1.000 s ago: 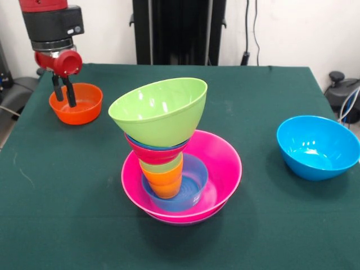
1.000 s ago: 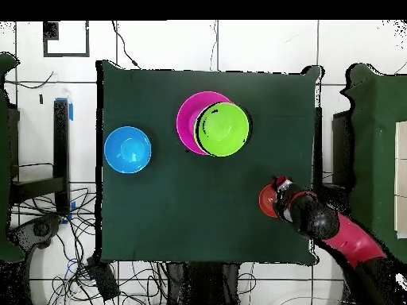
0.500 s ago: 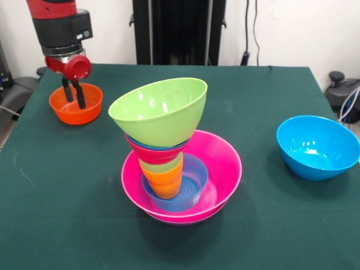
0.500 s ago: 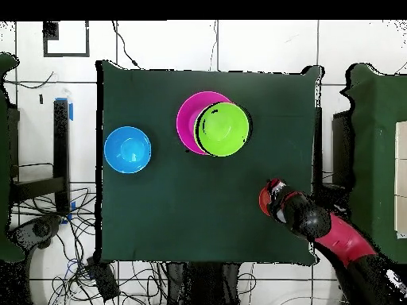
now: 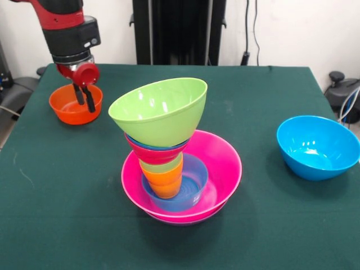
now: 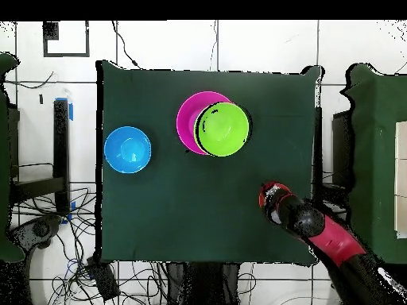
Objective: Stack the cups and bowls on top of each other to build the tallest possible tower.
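Green cloth over the table [image 5: 281, 225], white wall and a dark stand behind. Tower [image 5: 169, 163] sits about mid-table: pink bowl [image 5: 222, 163] over a purple one as the base, a small blue bowl [image 5: 194, 183] inside, then the orange cup [image 5: 164, 183], green cup [image 5: 163, 166], a red bowl [image 5: 152, 153] with a blue rim peeking out above it, and the lime bowl [image 5: 160, 112] on top. That lime one is tipped hard to one side, so the whole thing looks sketchy to me.

What changed: over the last second the gripper [image 5: 85, 98] has crept along the far edge, from the outer side of the orange bowl [image 5: 70, 107] at the far corner to its tower-side rim. Fingers look close together, only a thin gap, hanging over the rim; can't tell whether they touch or pinch it. The bowl itself hasn't budged.

Sky-blue bowl [image 5: 318, 146] sits alone near the opposite edge, well away from everything.

My read: it's lining up to grab the orange bowl by the rim, and that would be the next piece. Two bowls are left to add, and setting anything on that tilted lime bowl could tip the lot.
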Robot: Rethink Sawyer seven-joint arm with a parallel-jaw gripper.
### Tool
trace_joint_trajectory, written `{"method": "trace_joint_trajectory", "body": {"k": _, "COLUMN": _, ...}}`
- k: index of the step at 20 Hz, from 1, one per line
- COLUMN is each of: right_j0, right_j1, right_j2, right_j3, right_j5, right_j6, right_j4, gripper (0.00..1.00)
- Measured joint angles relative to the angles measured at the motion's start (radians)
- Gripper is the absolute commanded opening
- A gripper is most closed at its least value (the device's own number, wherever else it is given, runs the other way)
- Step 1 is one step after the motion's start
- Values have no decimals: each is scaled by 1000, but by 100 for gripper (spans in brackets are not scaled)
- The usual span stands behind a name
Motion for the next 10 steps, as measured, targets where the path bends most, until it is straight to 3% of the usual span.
{"method": "trace_joint_trajectory", "body": {"k": 10, "right_j0": -1, "right_j1": 76, "right_j2": 0, "right_j3": -1, "right_j5": -18, "right_j6": 0, "right_j4": 6, "gripper": 100}}
